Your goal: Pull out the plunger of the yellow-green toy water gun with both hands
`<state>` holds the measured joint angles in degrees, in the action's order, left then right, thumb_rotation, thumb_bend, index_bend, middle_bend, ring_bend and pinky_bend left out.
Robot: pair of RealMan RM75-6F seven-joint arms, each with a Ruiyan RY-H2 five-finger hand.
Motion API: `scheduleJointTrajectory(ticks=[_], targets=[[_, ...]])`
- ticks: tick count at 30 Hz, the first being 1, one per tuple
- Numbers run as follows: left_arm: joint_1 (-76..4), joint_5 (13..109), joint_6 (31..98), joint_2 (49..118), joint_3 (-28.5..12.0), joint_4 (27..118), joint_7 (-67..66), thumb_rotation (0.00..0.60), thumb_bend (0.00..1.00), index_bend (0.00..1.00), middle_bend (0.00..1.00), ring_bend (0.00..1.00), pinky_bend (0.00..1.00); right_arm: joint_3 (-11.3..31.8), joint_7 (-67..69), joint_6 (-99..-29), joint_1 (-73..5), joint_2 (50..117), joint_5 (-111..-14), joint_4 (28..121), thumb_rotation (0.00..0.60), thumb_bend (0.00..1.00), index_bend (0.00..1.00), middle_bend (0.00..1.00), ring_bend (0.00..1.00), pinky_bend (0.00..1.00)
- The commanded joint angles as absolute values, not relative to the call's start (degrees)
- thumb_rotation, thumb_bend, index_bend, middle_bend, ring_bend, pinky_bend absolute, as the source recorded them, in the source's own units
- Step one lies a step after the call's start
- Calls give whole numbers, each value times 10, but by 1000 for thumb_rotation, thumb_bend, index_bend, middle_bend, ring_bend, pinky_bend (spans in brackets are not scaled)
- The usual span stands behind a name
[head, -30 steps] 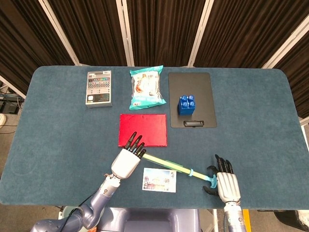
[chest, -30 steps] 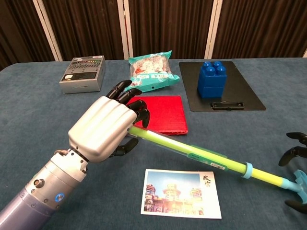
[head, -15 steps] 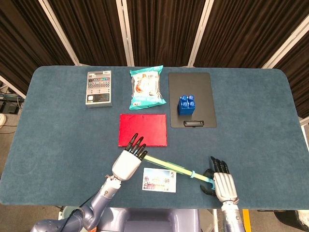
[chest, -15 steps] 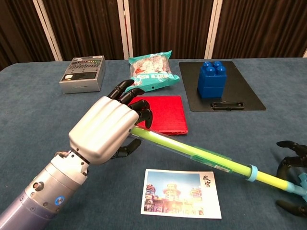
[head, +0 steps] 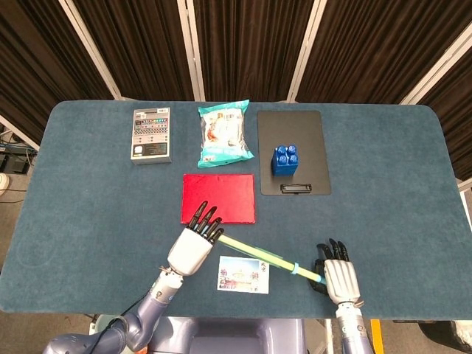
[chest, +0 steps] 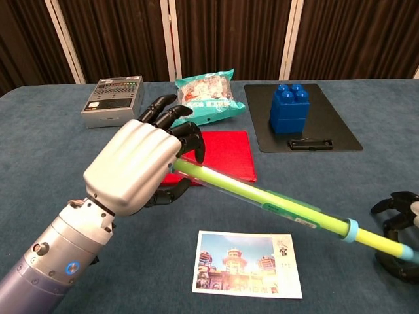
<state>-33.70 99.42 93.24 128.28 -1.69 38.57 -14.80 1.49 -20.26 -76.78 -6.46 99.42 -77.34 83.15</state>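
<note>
The yellow-green toy water gun [head: 258, 255] [chest: 262, 196] is a long thin tube held slantwise just above the table near the front edge. My left hand [head: 193, 248] [chest: 134, 167] grips its barrel end, fingers wrapped around the tube. A pale blue ring [chest: 352, 229] marks where the thinner plunger rod [chest: 380, 241] comes out. My right hand [head: 335, 277] [chest: 400, 226] has its fingers curled around the plunger's blue end, partly cut off by the chest view's right edge.
A postcard [head: 243, 275] [chest: 247, 263] lies under the tube. A red book [head: 218, 198] sits just behind my left hand. Further back are a grey device [head: 150, 134], a snack bag [head: 224, 133] and a black clipboard [head: 310, 158] carrying a blue block [head: 285, 159].
My right hand moved left onto the plunger's end and its fingers curled in around it. My left hand lifted the barrel end slightly.
</note>
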Motion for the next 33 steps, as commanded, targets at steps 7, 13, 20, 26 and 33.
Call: scheduleJointTrajectory(ticks=[7,13,20,26,33], targets=[[-335,999,962,1242,-29,440,-155,600,526,802,317,121,50,27,-250,-759,-81,978,-769,853,600,430,781,249,7,0],[-331,996,964,1217,-35,470,-165,600,526,802,317,121,50,45,-269,-757,-97,963,-770,871,600,429,783,252,11,0],[-325,997,965,1198,-34,497,-170,600,525,802,317,121,50,60,-285,-758,-107,946,-767,887,600,414,785,254,15,0],[-317,1007,982,1179,-30,520,-176,600,526,802,317,121,50,80,-296,-749,-121,933,-751,890,600,406,788,256,16,0],[-308,1016,999,1159,-27,542,-176,600,526,802,317,121,50,107,-301,-745,-134,917,-729,888,600,399,795,260,18,0]])
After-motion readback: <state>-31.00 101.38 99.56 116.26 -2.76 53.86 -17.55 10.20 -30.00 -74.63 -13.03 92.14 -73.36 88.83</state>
